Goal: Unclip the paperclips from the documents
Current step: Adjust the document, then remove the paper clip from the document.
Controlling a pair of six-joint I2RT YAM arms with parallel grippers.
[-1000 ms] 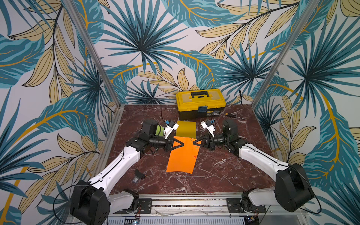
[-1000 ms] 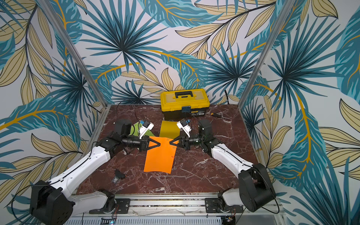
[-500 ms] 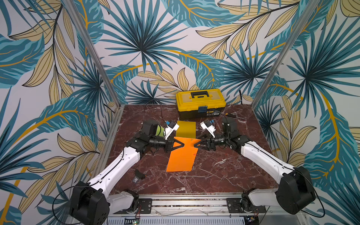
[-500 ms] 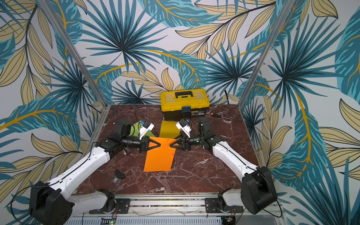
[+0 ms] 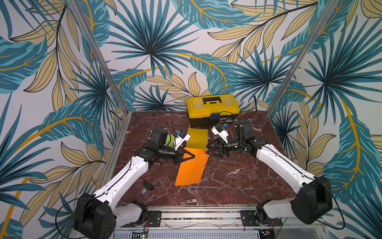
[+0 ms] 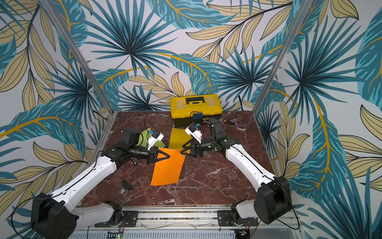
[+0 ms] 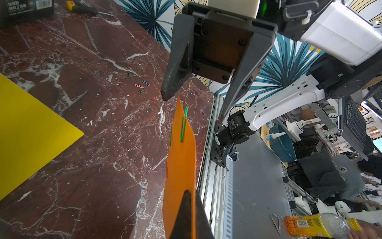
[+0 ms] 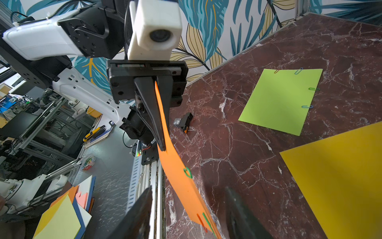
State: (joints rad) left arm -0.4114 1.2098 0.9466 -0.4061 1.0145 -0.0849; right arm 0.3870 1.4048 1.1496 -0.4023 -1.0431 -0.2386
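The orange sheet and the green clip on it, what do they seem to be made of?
Orange sheet: probably paper or thin card with a matte finish. It is very thin and curves smoothly where its edge is lifted.
Green clip: thin bent wire with a coloured, slightly glossy coat. It is likely coated metal, though plastic cannot be ruled out.

Toolbox (image 5: 213,107) at the back wall, back sheet (image 5: 197,137) just before it, left sheet (image 6: 142,139) beside that, front sheet (image 5: 191,169) nearest the rail.
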